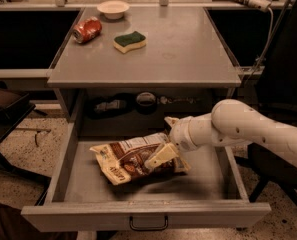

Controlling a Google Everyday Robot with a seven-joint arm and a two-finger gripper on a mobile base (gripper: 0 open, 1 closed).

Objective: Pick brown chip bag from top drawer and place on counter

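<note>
Down in the open top drawer (88, 216), the brown chip bag (125, 161) lies on the drawer floor, a little left of centre. The gripper (157, 142) is at the bag's right end with its fingers (162, 155) spread apart: one rests across the bag's face, the other shows just behind its upper edge (not clamped). On the counter (188, 59) above sit a red can (86, 29), a sponge (130, 41) and a small bowl (113, 8).

You see smooth, matt grey metal on the counter (188, 59) and top drawer (88, 216). The brown chip bag (123, 165) looks crinkly and glossy. Your gripper (160, 158), smooth cream plastic, rests on the bag's 3 o'clock side.
</note>
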